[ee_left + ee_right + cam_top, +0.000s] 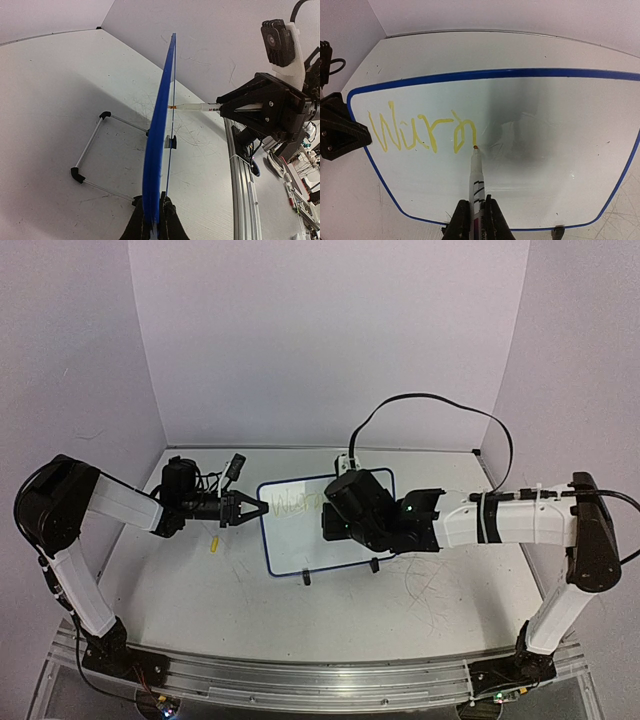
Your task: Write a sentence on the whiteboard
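The whiteboard [300, 540], white with a blue frame, stands near the table's middle. It also shows in the right wrist view [560, 125] and edge-on in the left wrist view [159, 140]. My left gripper [262, 508] is shut on the board's left edge; its fingertips [172, 222] pinch the blue frame. My right gripper [476, 220] is shut on a white marker [477, 175], whose tip touches the board at the end of the yellow letters [420, 131], the start of the sentence. The letters show faintly from above [296, 505]. The right gripper itself is hidden under its wrist in the top view.
A small yellow cap [214, 543] lies on the table left of the board. The board's wire stand [92, 150] with black feet [307, 579] rests on the scuffed tabletop. A black cable [420, 405] loops above the right arm. Walls enclose the table.
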